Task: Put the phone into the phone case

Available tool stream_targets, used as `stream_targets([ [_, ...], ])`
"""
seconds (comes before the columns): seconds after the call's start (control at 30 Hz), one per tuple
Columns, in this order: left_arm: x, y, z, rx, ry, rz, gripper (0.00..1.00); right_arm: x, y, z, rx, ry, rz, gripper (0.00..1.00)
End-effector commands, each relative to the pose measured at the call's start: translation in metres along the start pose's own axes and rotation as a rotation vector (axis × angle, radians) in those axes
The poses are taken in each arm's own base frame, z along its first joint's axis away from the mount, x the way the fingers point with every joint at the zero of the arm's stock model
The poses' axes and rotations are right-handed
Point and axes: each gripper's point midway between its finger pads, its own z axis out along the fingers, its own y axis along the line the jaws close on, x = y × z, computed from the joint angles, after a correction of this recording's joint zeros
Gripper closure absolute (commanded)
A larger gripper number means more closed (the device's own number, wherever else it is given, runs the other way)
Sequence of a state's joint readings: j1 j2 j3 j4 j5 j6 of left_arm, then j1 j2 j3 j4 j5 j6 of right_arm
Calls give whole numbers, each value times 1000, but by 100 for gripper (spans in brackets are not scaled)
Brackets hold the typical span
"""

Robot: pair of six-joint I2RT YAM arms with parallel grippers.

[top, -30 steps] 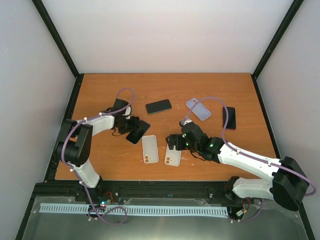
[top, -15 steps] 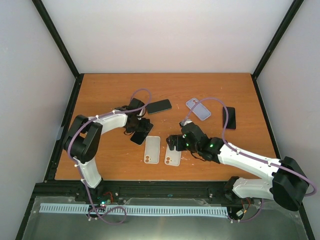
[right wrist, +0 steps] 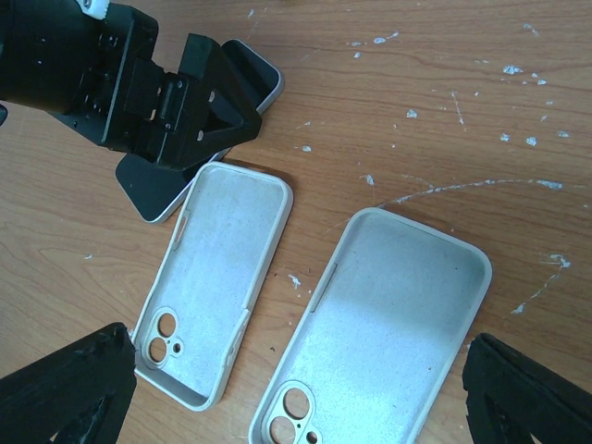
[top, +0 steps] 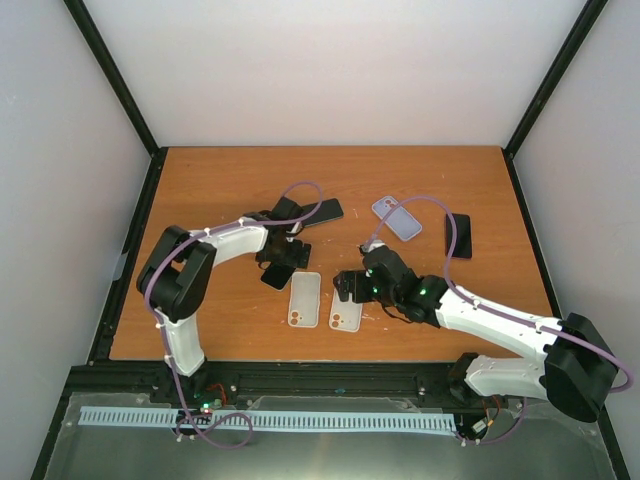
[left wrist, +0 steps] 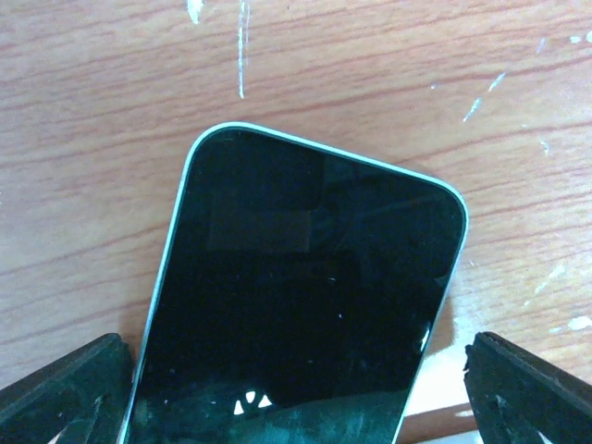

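Note:
A black phone [left wrist: 305, 287] with a pale rim lies screen up on the wooden table, and also shows in the top view [top: 277, 273]. My left gripper [top: 284, 252] is open and straddles its middle. In the left wrist view [left wrist: 296, 407] a gap shows at the right finger [left wrist: 532, 393]. Two empty white cases lie side by side, the left case [right wrist: 217, 282] just below the phone's corner and the right case [right wrist: 384, 333] beside it. My right gripper [right wrist: 296, 416] is open and empty, hovering above the two cases [top: 352, 285].
A second black phone [top: 318, 212] lies behind the left gripper. A third black phone [top: 459, 235] lies at the right. A lavender case [top: 397, 217] sits at the back middle. The table [top: 200, 180] is bare at the back left.
My left arm has swung to the right and its gripper now sits over the black phone, which shifted slightly towards the left white case. The right arm has not moved.

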State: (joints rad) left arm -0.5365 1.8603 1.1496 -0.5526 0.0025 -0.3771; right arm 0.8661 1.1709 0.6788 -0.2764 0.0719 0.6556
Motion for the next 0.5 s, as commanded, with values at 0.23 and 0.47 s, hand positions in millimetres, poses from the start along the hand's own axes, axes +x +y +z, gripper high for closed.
stream_targets([
  [0.23, 29, 33, 29, -212, 132, 27, 8, -3, -7, -8, 19, -31, 17, 5],
  [0.47, 24, 46, 37, -259, 148, -26, 13, -2, -12, -12, 34, -39, 20, 5],
])
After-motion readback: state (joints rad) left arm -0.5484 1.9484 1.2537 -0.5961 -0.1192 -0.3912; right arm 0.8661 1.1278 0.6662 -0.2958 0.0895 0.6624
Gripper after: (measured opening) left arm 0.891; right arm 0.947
